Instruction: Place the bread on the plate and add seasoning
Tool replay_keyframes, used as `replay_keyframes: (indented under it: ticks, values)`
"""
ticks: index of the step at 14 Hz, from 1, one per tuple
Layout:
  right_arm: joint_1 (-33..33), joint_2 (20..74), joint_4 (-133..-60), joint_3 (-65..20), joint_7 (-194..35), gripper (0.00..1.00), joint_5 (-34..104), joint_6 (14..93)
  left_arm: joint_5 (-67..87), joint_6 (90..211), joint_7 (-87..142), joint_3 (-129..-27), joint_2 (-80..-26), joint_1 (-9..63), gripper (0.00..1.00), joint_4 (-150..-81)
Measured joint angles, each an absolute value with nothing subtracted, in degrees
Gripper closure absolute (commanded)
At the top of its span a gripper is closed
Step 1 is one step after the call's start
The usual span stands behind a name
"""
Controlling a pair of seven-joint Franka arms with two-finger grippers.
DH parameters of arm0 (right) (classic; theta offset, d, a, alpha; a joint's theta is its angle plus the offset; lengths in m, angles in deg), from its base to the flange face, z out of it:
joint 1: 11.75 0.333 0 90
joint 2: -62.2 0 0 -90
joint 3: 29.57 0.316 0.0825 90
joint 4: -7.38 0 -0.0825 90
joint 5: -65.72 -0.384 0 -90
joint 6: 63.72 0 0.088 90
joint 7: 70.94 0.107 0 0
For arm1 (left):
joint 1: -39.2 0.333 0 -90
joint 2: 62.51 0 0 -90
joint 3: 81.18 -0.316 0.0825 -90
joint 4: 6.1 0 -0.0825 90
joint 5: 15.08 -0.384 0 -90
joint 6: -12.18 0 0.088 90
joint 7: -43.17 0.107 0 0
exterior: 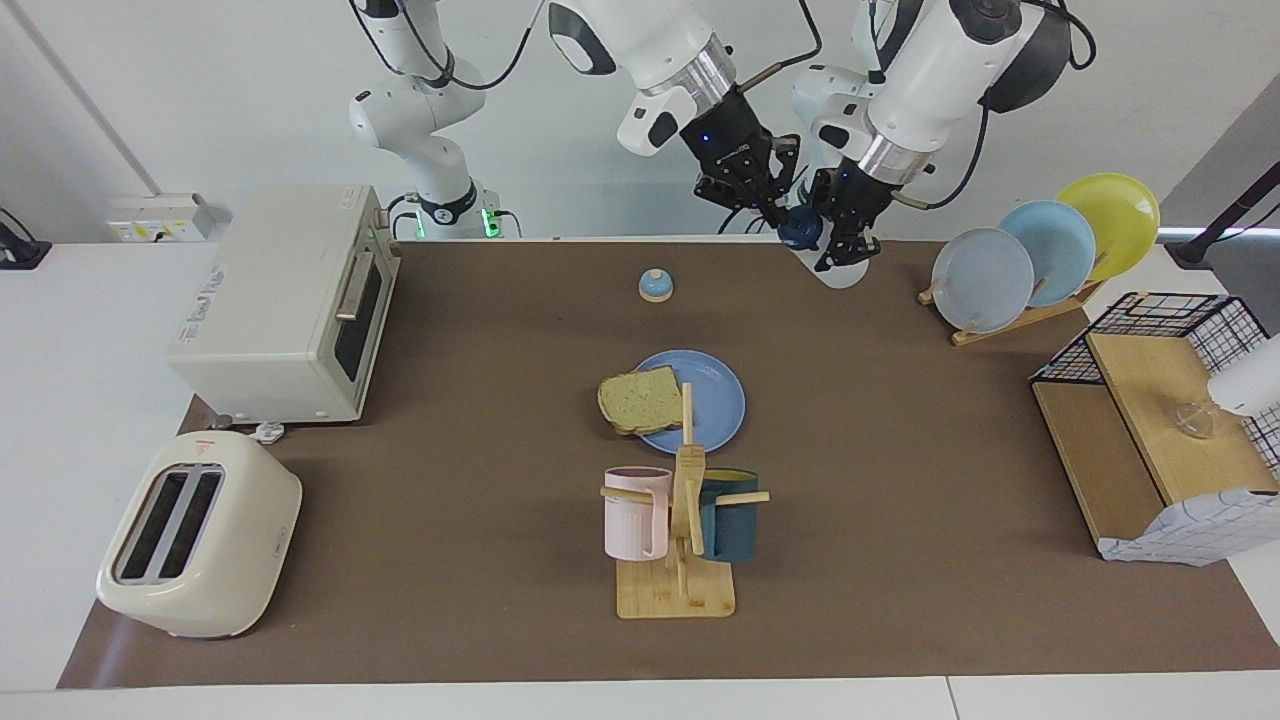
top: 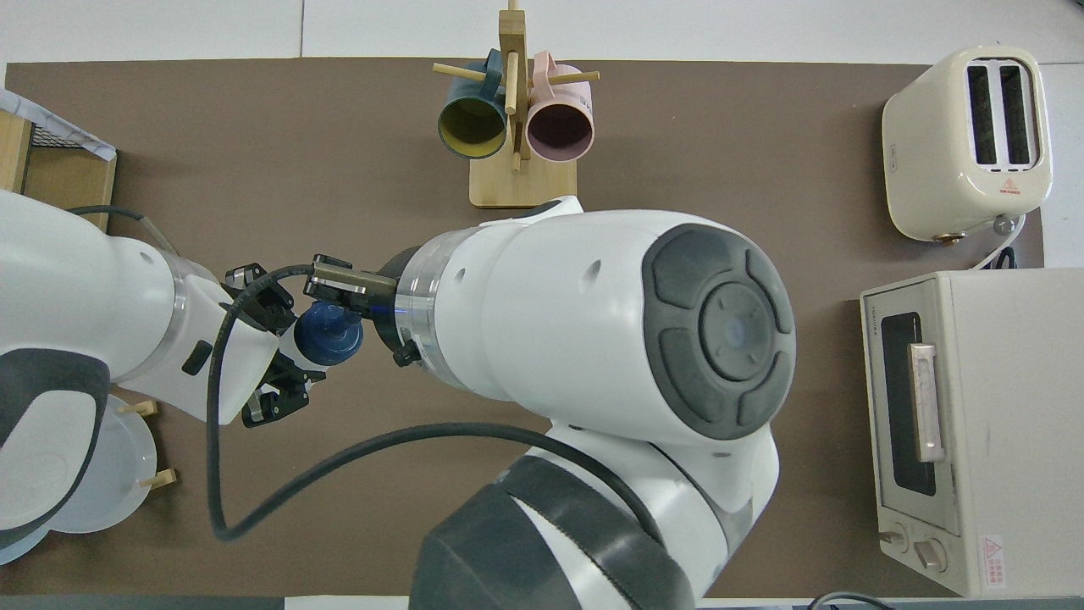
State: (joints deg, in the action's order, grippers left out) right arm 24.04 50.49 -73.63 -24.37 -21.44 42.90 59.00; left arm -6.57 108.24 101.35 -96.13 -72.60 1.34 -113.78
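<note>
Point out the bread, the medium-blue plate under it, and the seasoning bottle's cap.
bread (exterior: 640, 399): facing view, middle of the slice's pale crumb.
plate (exterior: 718, 398): facing view, bare blue surface beside the bread.
seasoning cap (top: 330, 335): overhead view, top of the dark blue cap between the two grippers.

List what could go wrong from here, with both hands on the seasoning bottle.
1. Both hands meet at the seasoning bottle in the air: the left hand holds its body, the right hand is closing on the blue cap. A pull at a slant might tip the bottle or spill it.
2. The bread overhangs the rim of the plate, so seasoning might land on the table.
</note>
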Motion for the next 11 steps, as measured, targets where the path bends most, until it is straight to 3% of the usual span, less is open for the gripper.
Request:
replay_keyframes:
  ticks: [8, 11]
  values:
    - [22.41, 50.29, -73.94, -24.43, -14.89, 1.00, 36.56, 59.50, -6.40, 109.34, 101.32, -96.24, -72.89, 1.34, 1.00, -113.74]
    - [22.75, 50.30, -73.94, -24.14, -20.31, 1.00, 42.54, 59.80, -6.37, 109.34, 101.32, -96.19, -72.87, 1.34, 1.00, -113.80]
